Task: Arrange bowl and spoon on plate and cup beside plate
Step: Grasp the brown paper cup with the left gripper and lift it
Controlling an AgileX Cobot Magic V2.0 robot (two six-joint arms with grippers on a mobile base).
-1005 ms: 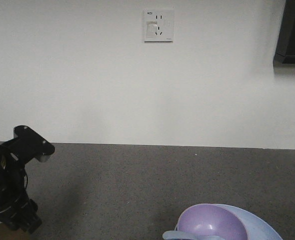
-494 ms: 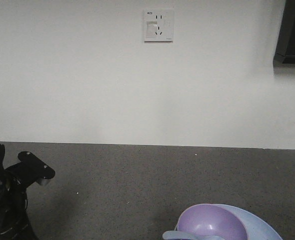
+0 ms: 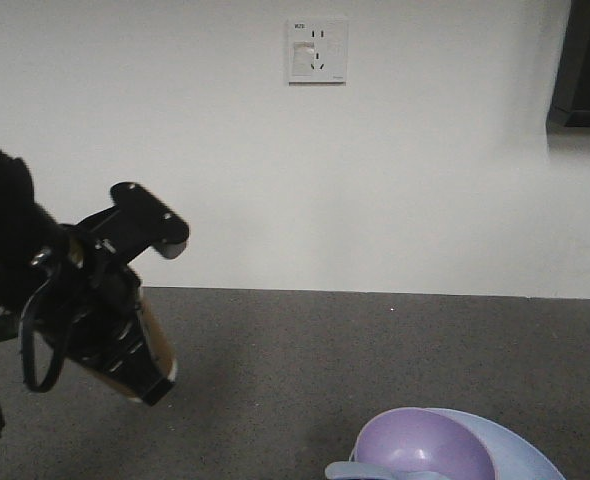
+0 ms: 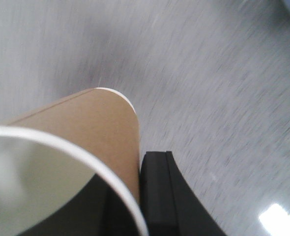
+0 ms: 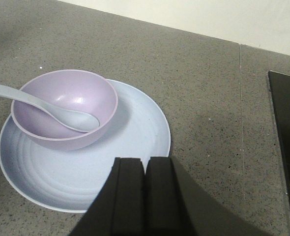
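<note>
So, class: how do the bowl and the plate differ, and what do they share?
The bowl is lavender; the plate is blue. The bowl is deep and narrower; the plate is shallow and wider. The bowl sits on the plate and holds the spoon; the plate rests on the counter. Both are round.

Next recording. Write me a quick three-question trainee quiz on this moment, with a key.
1. True or false: the spoon has its scoop inside the bowl, which sits on the plate.
2. What does the left gripper hold?
3. The right gripper is: A open; B shut on the spoon; C shut and empty.
Key: 1 true; 2 the cup; 3 C.
</note>
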